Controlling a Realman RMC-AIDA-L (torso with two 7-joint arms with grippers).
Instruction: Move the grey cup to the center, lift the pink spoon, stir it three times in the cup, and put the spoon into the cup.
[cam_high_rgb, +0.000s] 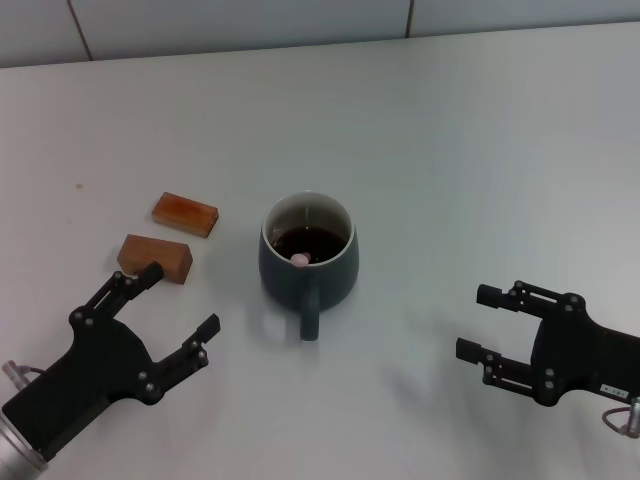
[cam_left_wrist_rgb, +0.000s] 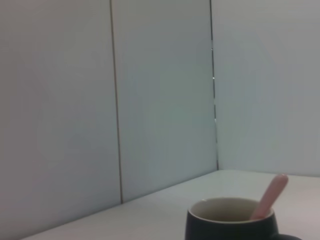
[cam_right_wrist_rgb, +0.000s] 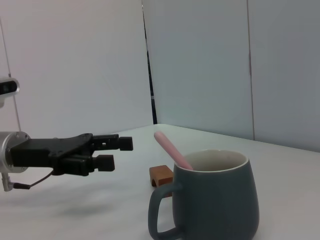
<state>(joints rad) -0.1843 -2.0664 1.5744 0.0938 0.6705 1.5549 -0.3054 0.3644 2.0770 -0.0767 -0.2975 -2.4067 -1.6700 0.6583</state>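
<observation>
The grey cup (cam_high_rgb: 308, 258) stands in the middle of the table with its handle toward me and dark liquid inside. The pink spoon (cam_high_rgb: 300, 259) stands in the cup, its pink handle leaning on the rim. The cup (cam_right_wrist_rgb: 214, 195) and spoon handle (cam_right_wrist_rgb: 172, 149) also show in the right wrist view, and both show in the left wrist view: cup (cam_left_wrist_rgb: 230, 222), spoon (cam_left_wrist_rgb: 270, 196). My left gripper (cam_high_rgb: 180, 300) is open and empty at the near left. My right gripper (cam_high_rgb: 478, 323) is open and empty at the near right.
Two brown wooden blocks (cam_high_rgb: 185, 213) (cam_high_rgb: 155, 257) lie left of the cup, the nearer one just beyond my left fingertips. The white table (cam_high_rgb: 450, 150) ends at a tiled wall behind. A block (cam_right_wrist_rgb: 161, 175) shows behind the cup in the right wrist view.
</observation>
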